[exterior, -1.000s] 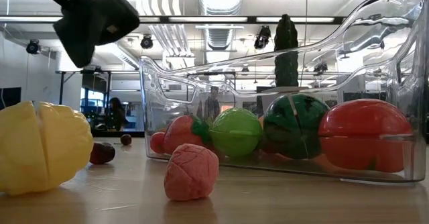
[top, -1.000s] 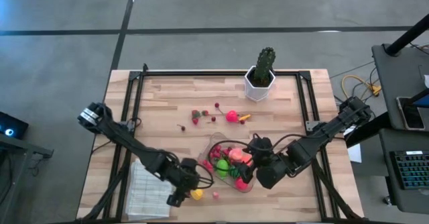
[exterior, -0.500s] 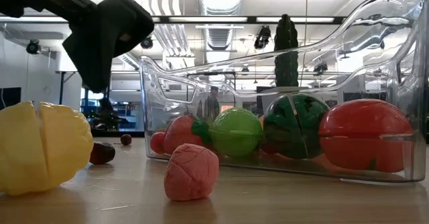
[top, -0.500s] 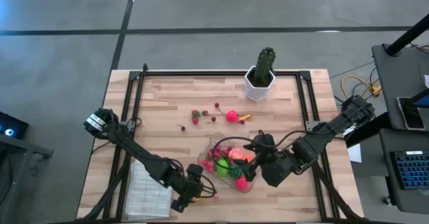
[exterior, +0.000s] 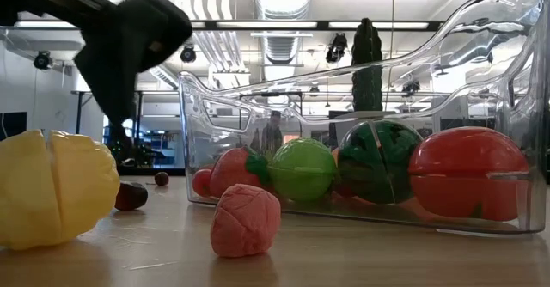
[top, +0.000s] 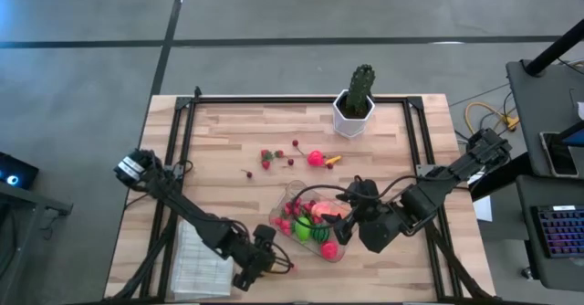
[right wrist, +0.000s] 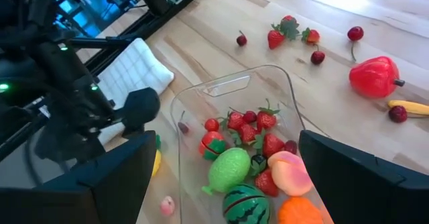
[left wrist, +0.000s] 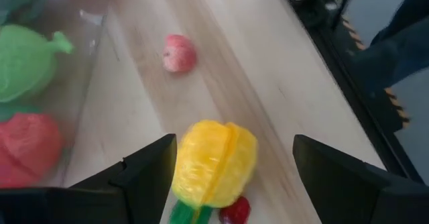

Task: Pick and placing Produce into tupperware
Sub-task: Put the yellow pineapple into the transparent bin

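1. The clear tupperware [top: 310,221] sits on the wooden table [top: 228,141], on the near side of the potted cactus [top: 356,99] and well apart from it.
2. Inside the tupperware lie a striped green melon ball [exterior: 380,162], a plain green fruit [exterior: 302,169], a large red fruit [exterior: 468,175], a peach-coloured piece [right wrist: 289,172], an orange piece [right wrist: 295,210] and several strawberries [right wrist: 249,127].
3. The left gripper [top: 266,261] hangs just beside the tupperware's left near corner, its 2 fingers [left wrist: 144,170] spread apart with a yellow fruit [left wrist: 214,162] between them; whether they touch it cannot be told.
4. A small pink fruit [left wrist: 179,53] lies on the table just outside the tupperware's near wall, near the yellow fruit; a tiny dark red berry [exterior: 131,196] sits beside the yellow fruit.
5. The right gripper [top: 345,225] is over the tupperware's right end, its fingers [right wrist: 100,184] spread wide and holding nothing.
6. Between the tupperware and the cactus lie more loose produce: a red pepper-like fruit [right wrist: 373,76], a small yellow piece [right wrist: 407,107], 3 strawberries [right wrist: 281,33] and scattered cherries [right wrist: 355,33].
7. A white ribbed cloth [top: 203,259] lies to the left of the tupperware, by the table's near edge.
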`<state>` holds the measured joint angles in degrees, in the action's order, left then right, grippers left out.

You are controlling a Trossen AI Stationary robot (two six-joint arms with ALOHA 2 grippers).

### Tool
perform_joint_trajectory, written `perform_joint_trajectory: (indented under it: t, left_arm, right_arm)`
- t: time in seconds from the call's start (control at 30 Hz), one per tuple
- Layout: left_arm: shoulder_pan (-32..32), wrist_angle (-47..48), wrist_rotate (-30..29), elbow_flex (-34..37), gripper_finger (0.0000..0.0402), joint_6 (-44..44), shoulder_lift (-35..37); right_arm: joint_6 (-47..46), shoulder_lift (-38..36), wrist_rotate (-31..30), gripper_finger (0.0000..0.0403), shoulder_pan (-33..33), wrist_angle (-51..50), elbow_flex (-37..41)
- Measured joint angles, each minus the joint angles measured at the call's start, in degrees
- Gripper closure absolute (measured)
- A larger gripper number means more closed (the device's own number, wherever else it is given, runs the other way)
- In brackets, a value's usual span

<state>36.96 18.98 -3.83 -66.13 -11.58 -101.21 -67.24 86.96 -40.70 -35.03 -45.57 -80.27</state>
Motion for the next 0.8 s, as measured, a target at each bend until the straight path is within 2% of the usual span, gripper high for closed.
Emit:
perform_joint_trajectory:
  t: [0.2,0.27,0.53,0.8]
  left_arm:
    - [2.51,-0.06,-8.9,0.0,0.0118,4.83,0.0]
    - [2.61,-0.02,-9.82,0.0,0.0118,5.01,-0.02]
    - [2.74,-0.01,-7.91,0.08,0.0118,4.39,-0.03]
    - [2.78,-0.65,-6.17,0.13,0.0118,1.42,-3.21]
  right_arm:
    - [-0.21,0.0,0.12,0.0046,0.0,-0.63,0.0]
    - [-0.21,0.0,0.12,0.0046,0.0,-0.66,0.0]
    - [-0.21,0.0,0.1,0.0046,0.0,-0.89,0.02]
    - [-0.46,0.0,0.13,0.0046,0.0,-0.94,0.02]
